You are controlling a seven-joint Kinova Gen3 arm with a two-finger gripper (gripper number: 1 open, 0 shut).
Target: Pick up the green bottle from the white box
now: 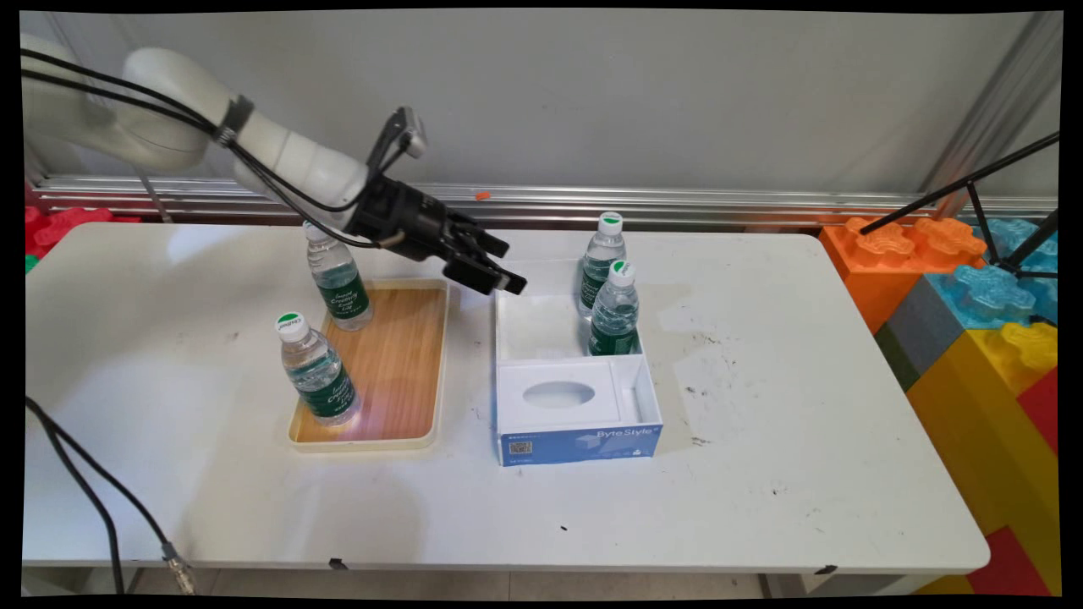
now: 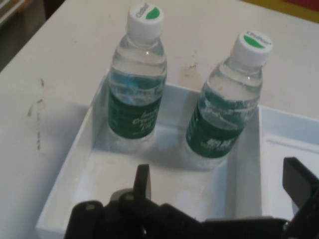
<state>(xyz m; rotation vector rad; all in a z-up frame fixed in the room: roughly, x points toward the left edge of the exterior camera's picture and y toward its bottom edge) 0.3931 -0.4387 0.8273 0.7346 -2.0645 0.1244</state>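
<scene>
We are seeing the gripper hanging with its fingers spread wide and empty, just above the left back corner of the white box. We are taking this box as our landmark. Two water bottles are standing upright inside its back compartment, on the right side; in the hand view the linkage is hiding the nearer floor of the box. Left of the box, a wooden tray is carrying two more bottles; the arm is covering the cap of the farther one.
</scene>
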